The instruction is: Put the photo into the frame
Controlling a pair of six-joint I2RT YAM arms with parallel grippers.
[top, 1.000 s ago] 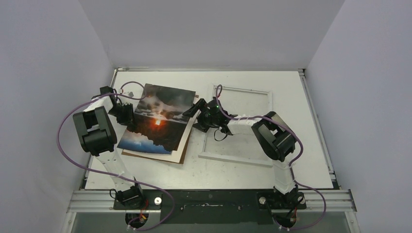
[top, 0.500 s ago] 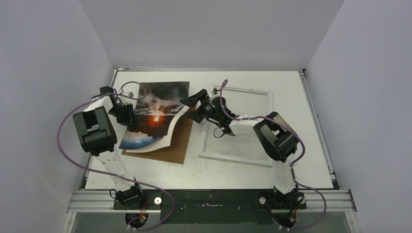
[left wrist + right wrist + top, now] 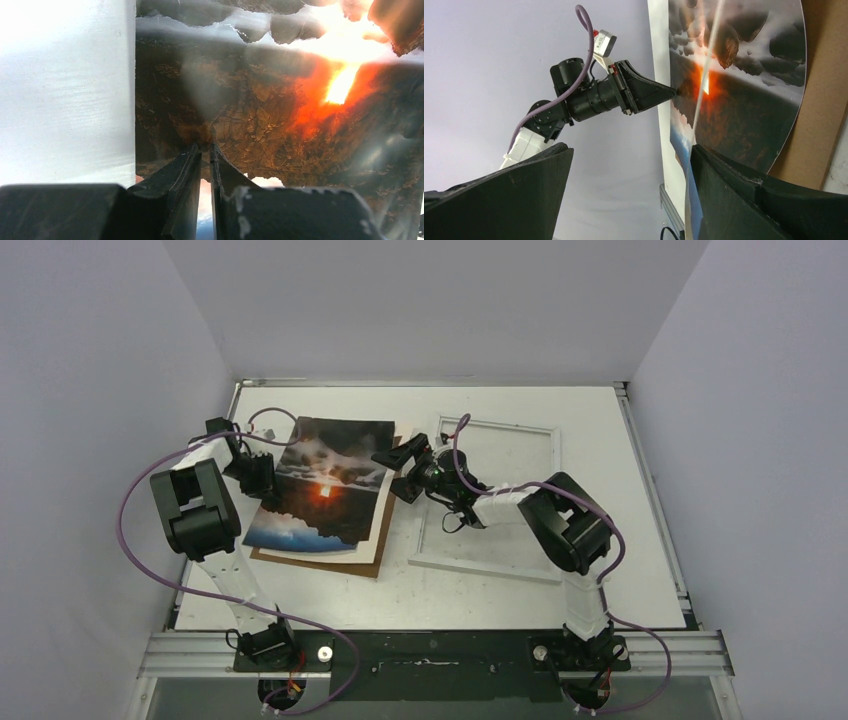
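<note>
The photo (image 3: 325, 485) (thin, light, likely floppy) is lying on the backing board (image 3: 821, 100), left of the frame (image 3: 490, 568); its left part is being pressed down by the left gripper (image 3: 270, 478); the right gripper (image 3: 392, 462) is being held, jaws wide apart, at the right edge, judged the second hold.

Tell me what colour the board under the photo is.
Brown; the board shows best in the top view.

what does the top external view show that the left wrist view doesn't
Only the top external view: the frame, the brown backing board under the photo, and the open right gripper by the photo's right edge. Only the left wrist view: up close, two fingers nearly shut, pressing on the photo. Both: the photo's orange sun and the left gripper.
</note>
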